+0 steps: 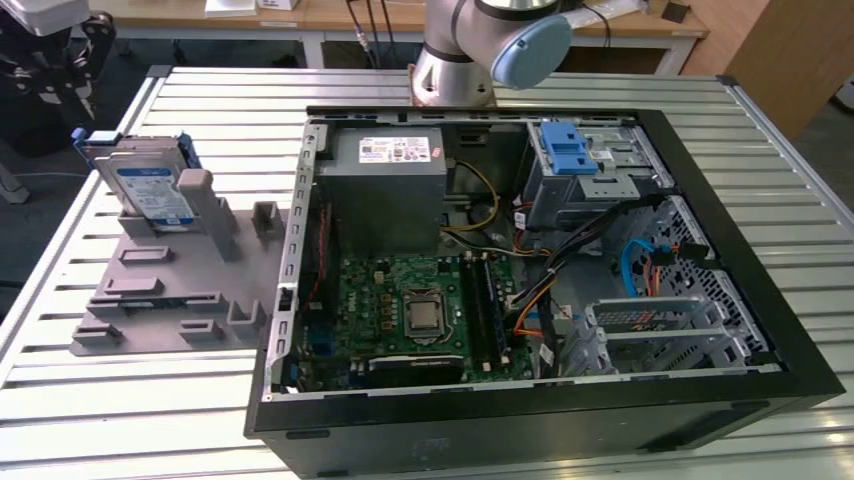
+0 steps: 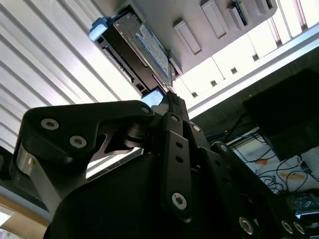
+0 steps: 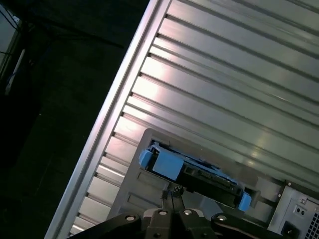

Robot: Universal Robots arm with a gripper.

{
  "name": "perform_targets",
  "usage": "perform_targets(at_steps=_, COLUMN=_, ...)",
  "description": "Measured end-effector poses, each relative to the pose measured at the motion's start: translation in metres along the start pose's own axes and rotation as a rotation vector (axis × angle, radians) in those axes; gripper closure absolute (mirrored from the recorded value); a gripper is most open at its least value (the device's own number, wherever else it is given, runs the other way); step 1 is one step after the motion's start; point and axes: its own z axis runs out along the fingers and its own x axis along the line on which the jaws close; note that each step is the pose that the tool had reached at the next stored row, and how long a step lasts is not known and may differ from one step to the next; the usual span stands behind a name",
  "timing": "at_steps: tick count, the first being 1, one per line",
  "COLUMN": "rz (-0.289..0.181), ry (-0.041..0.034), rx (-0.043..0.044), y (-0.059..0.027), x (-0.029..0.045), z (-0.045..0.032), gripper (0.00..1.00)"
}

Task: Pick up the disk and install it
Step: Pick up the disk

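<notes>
Well, the arm (image 1: 461, 50) rises from its base behind the open computer case (image 1: 534, 430). In the first wrist view its gripper (image 3: 172, 193) hangs above the disk (image 3: 194, 172), apart from it, fingers closed together on nothing. The disk stands on edge in a grey holder (image 1: 160, 290) on the slatted surface (image 1: 120, 420), beside the case at the exterior view's left.

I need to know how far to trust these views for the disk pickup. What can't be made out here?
- Lower part of the disk: exterior view, hidden behind the posts of the grey holder.
- Near end of the disk: second wrist view, covered by the gripper.
- The arm: exterior view, cut off by the top edge.
- Inside of the drive cage: exterior view, partly hidden by its own metal rails.
</notes>
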Motion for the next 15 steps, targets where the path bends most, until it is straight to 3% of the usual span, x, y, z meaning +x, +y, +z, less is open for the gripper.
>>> perform_targets(at_steps=9, rz=-0.122, ry=0.0025, rx=0.0018, y=-0.0001, x=0.0000, z=0.0005, gripper=0.89)
perform_targets(at_steps=15, rz=-0.191, ry=-0.0001, rx=0.0054, y=-0.0001, x=0.0000, z=0.0009, gripper=0.89)
